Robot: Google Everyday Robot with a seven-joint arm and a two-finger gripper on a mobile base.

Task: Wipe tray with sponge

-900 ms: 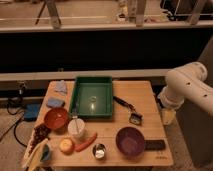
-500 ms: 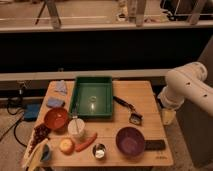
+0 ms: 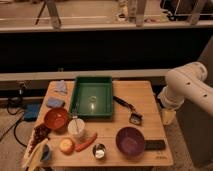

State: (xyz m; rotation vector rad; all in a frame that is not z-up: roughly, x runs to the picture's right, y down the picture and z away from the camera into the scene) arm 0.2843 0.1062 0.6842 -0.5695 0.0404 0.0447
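Note:
A green tray [image 3: 80,102] lies on the wooden table [image 3: 140,95], at the back middle, with a small light spot on its floor. A blue sponge [image 3: 55,102] lies on the table left of the tray, near the left edge. My white arm [image 3: 187,90] comes in from the right, and its gripper [image 3: 168,116] hangs down beside the table's right edge, far from both the tray and the sponge.
A light blue cloth [image 3: 60,87] lies behind the sponge. A red bowl [image 3: 55,119], white cup [image 3: 76,128], carrot [image 3: 86,142], orange fruit [image 3: 66,146], metal cup [image 3: 99,150], purple bowl [image 3: 130,140], black brush [image 3: 129,109] and black block [image 3: 155,145] fill the front.

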